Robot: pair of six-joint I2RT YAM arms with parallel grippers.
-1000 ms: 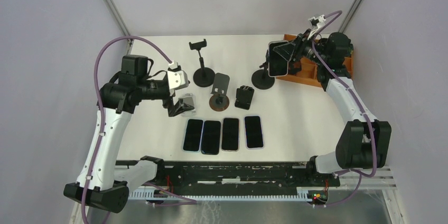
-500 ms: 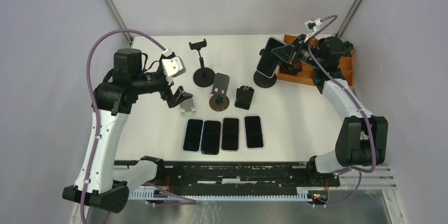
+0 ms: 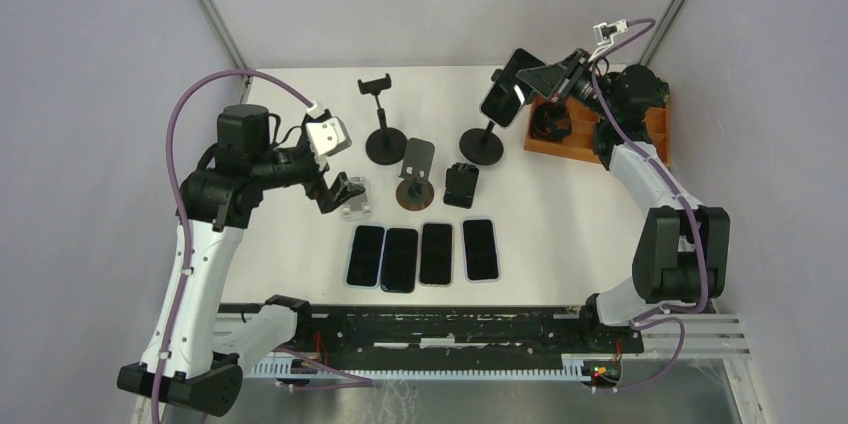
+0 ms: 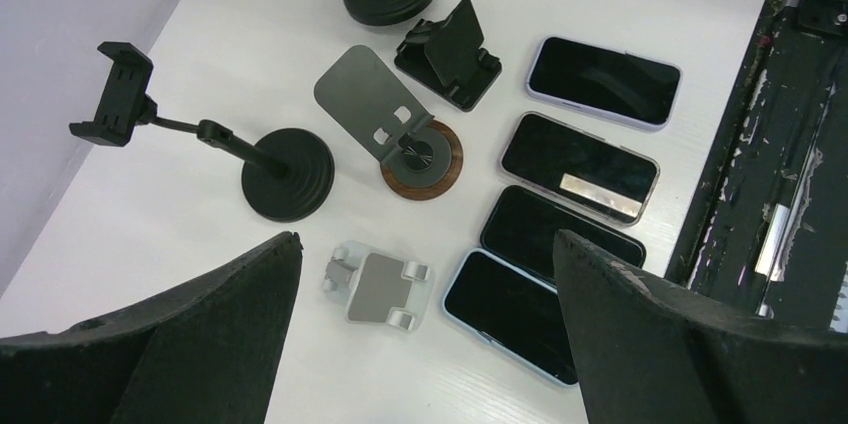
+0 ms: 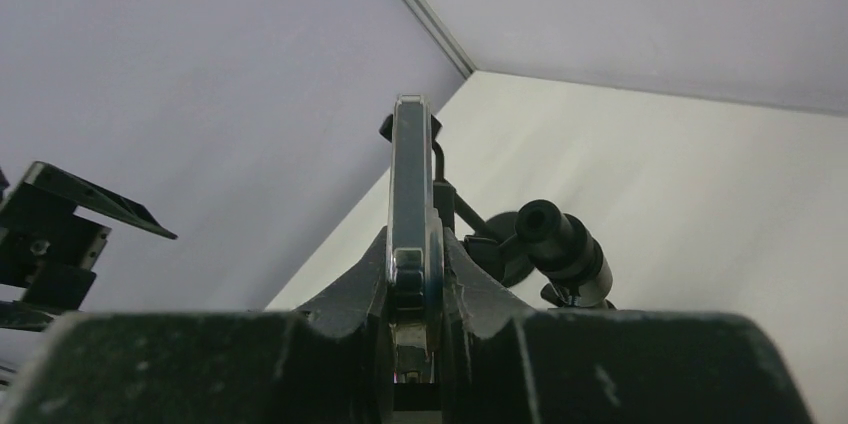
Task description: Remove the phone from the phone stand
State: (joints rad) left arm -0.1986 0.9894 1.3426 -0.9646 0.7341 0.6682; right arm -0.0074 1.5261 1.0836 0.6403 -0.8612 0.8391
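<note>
Near middle of white table (image 3: 560, 224), wood-base stand (image 3: 413, 194) with grey plate tilted. Just behind it, to the left, empty clamp stand (image 3: 385, 147); just right of it, black folding stand (image 3: 461, 184); left of it, small silver stand (image 4: 380, 286). In front of it, four dark phones (image 3: 436, 253) flat, side by side. Well right of it and farther back, orange tray (image 3: 565, 134).

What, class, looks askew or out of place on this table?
The phone at the back right sits tilted in its pole stand, pinched edge-on by the right fingers. The four flat phones in front lie in a tidy row.
</note>
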